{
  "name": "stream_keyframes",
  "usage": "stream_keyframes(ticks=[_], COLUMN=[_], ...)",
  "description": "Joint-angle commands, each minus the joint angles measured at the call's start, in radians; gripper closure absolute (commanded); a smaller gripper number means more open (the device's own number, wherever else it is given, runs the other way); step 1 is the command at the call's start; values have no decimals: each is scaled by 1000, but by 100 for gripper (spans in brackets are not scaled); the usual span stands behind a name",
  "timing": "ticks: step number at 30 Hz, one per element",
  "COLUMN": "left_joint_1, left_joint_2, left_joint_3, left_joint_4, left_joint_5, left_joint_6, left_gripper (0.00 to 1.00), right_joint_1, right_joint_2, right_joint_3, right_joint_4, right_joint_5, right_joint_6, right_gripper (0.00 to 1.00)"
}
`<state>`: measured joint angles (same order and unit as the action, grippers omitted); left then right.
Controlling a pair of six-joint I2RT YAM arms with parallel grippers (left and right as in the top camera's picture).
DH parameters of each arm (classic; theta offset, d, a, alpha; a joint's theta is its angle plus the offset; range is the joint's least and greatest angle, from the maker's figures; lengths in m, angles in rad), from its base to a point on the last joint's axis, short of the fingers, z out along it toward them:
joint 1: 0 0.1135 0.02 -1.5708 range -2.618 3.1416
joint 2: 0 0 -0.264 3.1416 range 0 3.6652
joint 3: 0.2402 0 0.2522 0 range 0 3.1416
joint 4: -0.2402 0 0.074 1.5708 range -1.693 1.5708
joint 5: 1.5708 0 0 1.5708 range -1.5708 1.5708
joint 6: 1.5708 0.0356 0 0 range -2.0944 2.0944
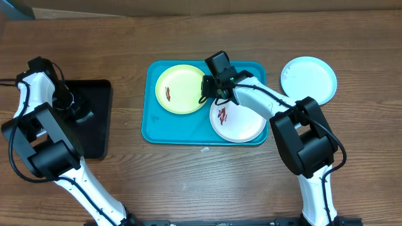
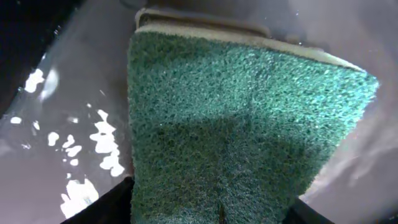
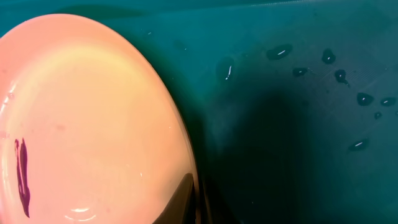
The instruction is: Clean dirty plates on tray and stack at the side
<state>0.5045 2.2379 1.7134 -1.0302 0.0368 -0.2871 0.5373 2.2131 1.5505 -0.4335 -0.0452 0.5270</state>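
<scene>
The turquoise tray (image 1: 154, 129) holds the yellow-green plate (image 1: 179, 88) at its left and the white plate (image 1: 242, 122) at its front right, each with a dark-red smear. The pale blue plate (image 1: 309, 78) lies on the table to the right of the tray, and no smear shows on it. My right gripper (image 1: 207, 89) is shut on the right rim of the yellow-green plate (image 3: 93, 118), its fingers (image 3: 194, 199) pinching the edge over the wet tray floor (image 3: 298, 143). My left gripper (image 1: 66, 100) is part open around a green sponge (image 2: 242, 118) over the black tray.
A black rectangular tray (image 1: 97, 125) lies at the left, with a wet, shiny floor (image 2: 68, 155) under the sponge. Water drops (image 3: 339, 74) dot the turquoise tray. A small white scrap (image 1: 202, 149) lies on the wooden table in front of the tray.
</scene>
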Motion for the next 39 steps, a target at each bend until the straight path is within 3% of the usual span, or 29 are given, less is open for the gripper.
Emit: stream_keyframes(ticks=[1,6,11,19,23,26,39], left_joint_1=[-1,0,1,-1,-1,0,-1], left_joint_2=[-2,-2,-2,-2,-2,-2,-32], left_joint_3=[34,45,45,42,43,43,92], left_joint_4=[-11,10,35,43,47,46,-82], left_joint_5=[-16,-52,-63,-63,-64,-63,-62], left_joint_6=[-5,-5,-5,-5,-5,-4,3], left_gripper=[39,27,26,65,76,96,96], right_joint_1=[-2,-2,-2,-2,-2,-2,-2], right_joint_2=[-18,-18,-18,-18,-18,-18,-18], right_joint_3=[3,3,3,3,3,3,3], right_joint_4=[-14,-18,-18,-18,-18,-18,-21], right_joint_5=[19,19,19,26,26,26,26], right_joint_6=[-5,-5,-5,-5,-5,-5,-5], right_gripper=[96,96,96,96,96,96,96])
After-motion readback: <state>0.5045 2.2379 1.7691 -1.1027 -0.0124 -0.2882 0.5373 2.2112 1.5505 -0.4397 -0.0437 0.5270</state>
